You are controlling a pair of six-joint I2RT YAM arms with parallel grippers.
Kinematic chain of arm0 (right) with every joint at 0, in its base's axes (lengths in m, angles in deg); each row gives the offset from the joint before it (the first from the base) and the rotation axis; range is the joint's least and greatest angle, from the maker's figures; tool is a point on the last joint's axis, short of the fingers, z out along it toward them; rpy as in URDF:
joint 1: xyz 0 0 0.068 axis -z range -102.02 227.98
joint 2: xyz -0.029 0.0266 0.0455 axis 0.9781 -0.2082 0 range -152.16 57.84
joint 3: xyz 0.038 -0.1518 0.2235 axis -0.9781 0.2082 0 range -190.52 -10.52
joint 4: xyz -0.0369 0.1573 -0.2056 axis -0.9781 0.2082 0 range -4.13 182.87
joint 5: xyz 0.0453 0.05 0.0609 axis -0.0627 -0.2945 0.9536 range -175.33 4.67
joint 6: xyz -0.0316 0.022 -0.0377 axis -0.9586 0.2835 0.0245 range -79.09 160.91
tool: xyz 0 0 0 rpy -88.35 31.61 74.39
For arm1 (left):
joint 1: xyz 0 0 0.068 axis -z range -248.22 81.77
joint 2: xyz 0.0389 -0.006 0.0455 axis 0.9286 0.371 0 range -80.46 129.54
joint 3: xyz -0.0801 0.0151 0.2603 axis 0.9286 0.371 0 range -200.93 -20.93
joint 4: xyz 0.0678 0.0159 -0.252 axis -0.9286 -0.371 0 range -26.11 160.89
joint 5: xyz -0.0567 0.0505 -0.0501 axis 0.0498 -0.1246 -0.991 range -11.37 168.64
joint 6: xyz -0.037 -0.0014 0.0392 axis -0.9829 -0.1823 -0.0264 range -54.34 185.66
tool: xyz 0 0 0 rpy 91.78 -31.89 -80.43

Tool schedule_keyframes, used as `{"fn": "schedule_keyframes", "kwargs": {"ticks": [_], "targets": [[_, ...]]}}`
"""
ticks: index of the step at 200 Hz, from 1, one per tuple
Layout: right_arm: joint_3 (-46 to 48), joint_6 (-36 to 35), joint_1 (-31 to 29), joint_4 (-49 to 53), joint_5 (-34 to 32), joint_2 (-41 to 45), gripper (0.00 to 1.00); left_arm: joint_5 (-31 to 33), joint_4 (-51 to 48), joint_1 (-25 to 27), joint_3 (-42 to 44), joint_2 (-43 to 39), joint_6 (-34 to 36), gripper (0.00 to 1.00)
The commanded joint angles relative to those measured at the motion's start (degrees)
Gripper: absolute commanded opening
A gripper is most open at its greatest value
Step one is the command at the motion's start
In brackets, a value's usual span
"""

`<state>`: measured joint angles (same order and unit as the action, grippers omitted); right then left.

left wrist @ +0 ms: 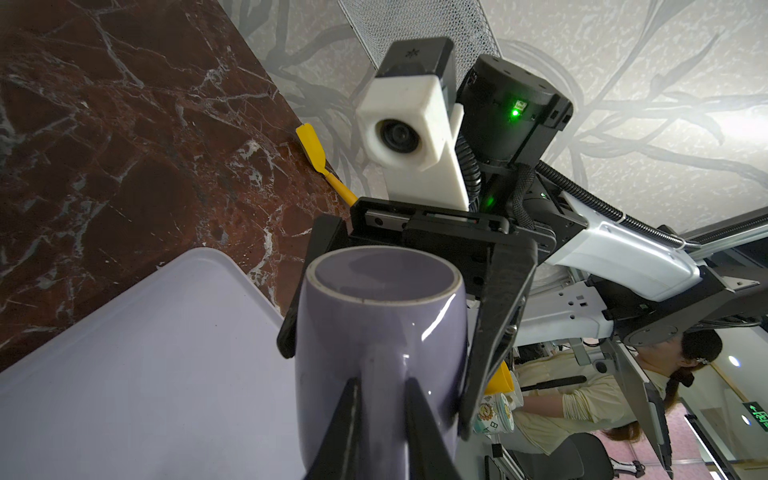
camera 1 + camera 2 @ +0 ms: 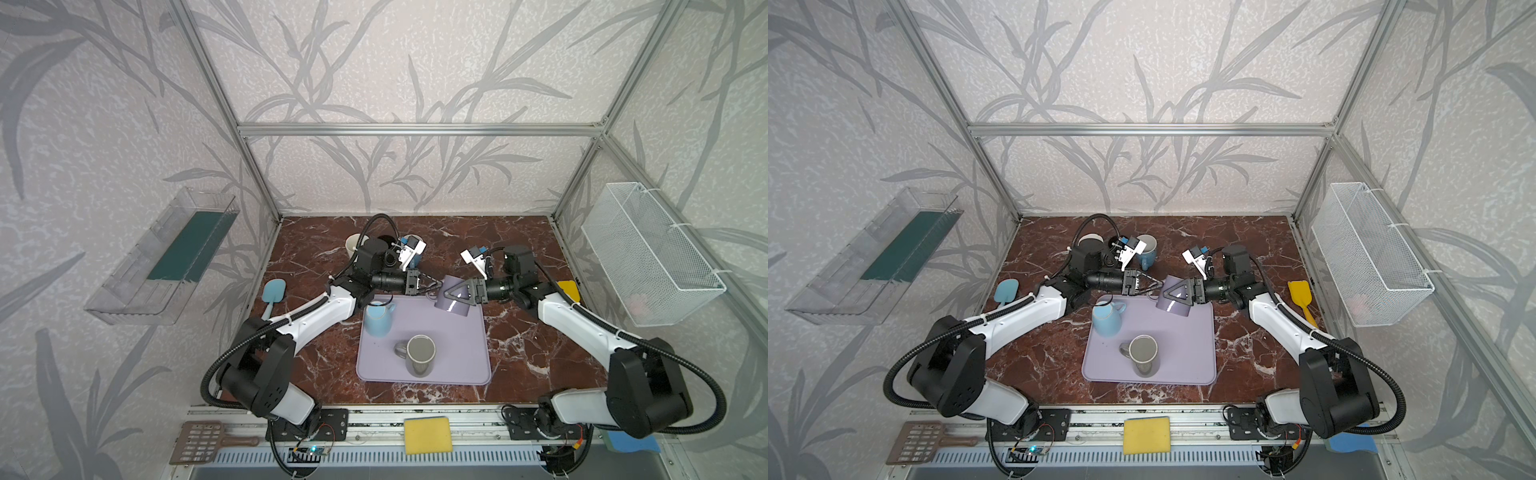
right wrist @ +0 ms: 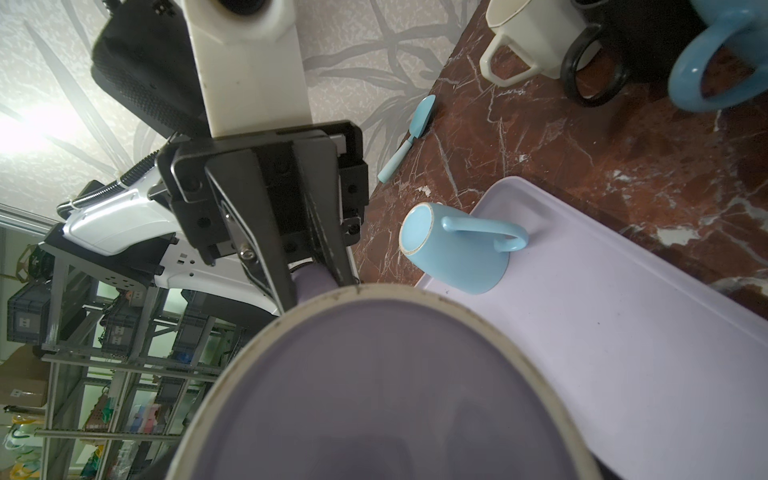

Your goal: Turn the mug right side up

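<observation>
Purple mug hangs in the air over the far edge of the lavender tray, tipped on a slant, in both top views. The right claw has its jaws spread wide around the body and grips it. The left claw reaches in from the left, its tips at the mug's left side.

From the left wrist, that claw's fingers sit narrowed onto the handle, one on each side, seemingly pinching it.

From the right wrist, the mug fills the picture with an unglazed-ringed end, the base by my guess, facing the right palm.

To me this looks like a mid-air handover partway through the flip. Next, the right claw should let go only once the handle grip is firm. Then the left wrist can roll the mouth upward and set the mug on the tray.
</observation>
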<state>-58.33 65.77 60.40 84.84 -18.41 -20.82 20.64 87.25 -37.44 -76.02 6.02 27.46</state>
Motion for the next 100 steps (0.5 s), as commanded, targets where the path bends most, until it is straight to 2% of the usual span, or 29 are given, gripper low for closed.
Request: {"fn": "schedule_keyframes", "kwargs": {"ticks": [1, 100], "targets": [[-1.74, -1.48, -1.93, -4.78, -1.09, 0.61, 0.63, 8.59, -0.03, 0.77, 2.01, -0.91, -4.51, 0.00], [-1.23, 4.41, -1.93, -6.34, -9.14, -0.45, 0.77, 18.04, 8.70, 0.74, 8.05, -2.88, -11.53, 0.00]]}}
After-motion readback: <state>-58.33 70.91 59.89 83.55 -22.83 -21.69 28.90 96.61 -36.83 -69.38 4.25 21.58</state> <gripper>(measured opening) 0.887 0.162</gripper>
